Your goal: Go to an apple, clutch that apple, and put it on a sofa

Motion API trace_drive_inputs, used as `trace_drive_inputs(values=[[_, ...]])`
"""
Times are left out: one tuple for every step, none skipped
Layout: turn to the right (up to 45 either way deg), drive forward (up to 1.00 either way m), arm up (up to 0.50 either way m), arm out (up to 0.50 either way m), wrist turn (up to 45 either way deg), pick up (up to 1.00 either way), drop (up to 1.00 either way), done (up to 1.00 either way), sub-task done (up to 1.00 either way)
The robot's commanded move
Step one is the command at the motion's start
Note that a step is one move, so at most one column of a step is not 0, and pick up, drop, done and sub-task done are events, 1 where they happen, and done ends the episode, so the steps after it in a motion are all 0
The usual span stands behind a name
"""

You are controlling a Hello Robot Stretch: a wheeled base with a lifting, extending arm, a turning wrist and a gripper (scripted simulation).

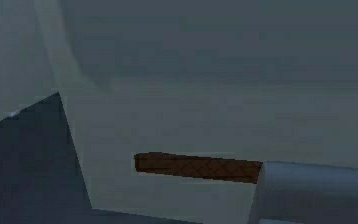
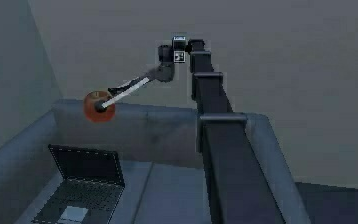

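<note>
Writing: two small white squares (image 2: 181,46) at the arm's far end bore black marks, too small to read.
Arm: a dark square bar (image 2: 227,140) rose from the arm side view's bottom edge, reaching far out over the sofa.
Gripper: its dark body sat left of the squares, and the thin fingers slanted down to the left – the gripper (image 2: 111,96) ended right at the apple.
Grip: it could not be told whether it had hold of anything, since the sofa's back lay directly behind its far end.
Apple: a red round apple (image 2: 94,110) lay at the fingertips, level with the top of the sofa's back and towards its left end.
Sofa: the grey-blue sofa (image 2: 157,128) stood against the far wall.
Laptop: an open laptop (image 2: 82,182) lay on the seat, nearer than the apple and below it.
Forward view: a brown wooden bar (image 1: 197,167) lay low against a grey wall, with a rounded grey-blue shape (image 1: 312,192) at its right end.
</note>
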Motion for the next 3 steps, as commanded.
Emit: trace_drive_inputs(values=[[0.0, 0.0, 0.0, 0.0, 39.0, 0.0, 0.0, 0.0, 0.0], [0.0, 0.0, -0.36, 0.0, 0.0, 0.0, 0.0, 0.0, 0.0], [0.0, 0.0, -0.32, 0.0, 0.0, 0.0, 0.0, 0.0, 0.0]])
